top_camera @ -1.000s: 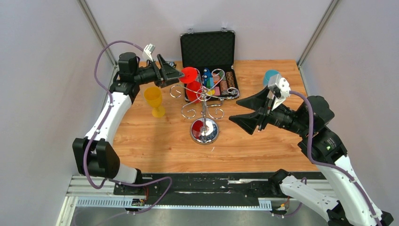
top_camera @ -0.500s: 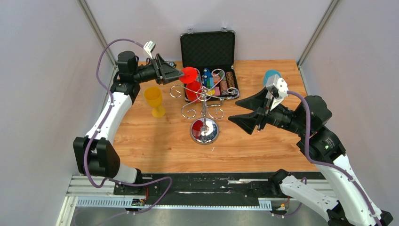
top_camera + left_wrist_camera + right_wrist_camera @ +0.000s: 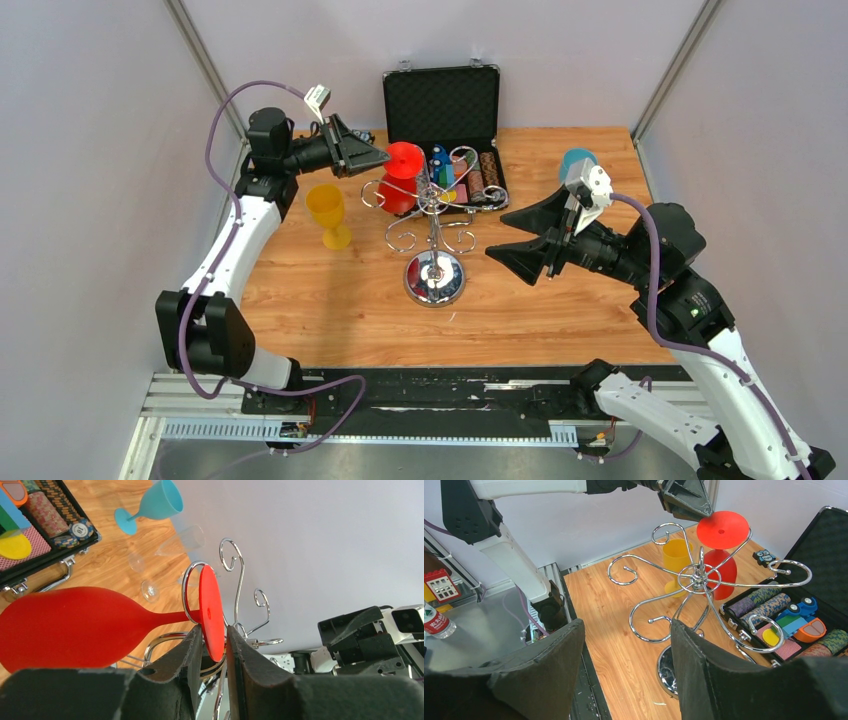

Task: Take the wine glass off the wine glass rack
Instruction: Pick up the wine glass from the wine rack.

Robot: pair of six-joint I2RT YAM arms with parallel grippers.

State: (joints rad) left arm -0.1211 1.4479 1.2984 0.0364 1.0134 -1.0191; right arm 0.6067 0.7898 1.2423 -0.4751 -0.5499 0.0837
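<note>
Left wrist view: left gripper (image 3: 214, 636) pinching the foot's rim; wine glass (image 3: 75, 620) hangs bowl-down, tilted, foot toward that gripper, stem inside a curl of the wine glass rack (image 3: 434, 278); right gripper (image 3: 498, 236) spread wide, clear of the rack; yellow goblet (image 3: 327, 210) upright beside the left arm.

The wine glass (image 3: 75, 625) was seen in solid red, the wine glass rack (image 3: 696, 576) in mirrored chrome. A yellow goblet (image 3: 327, 205) and a turquoise goblet (image 3: 159, 502) were noted. The case (image 3: 440, 100) was lined black; the table (image 3: 330, 300) was grained orange-brown.
</note>
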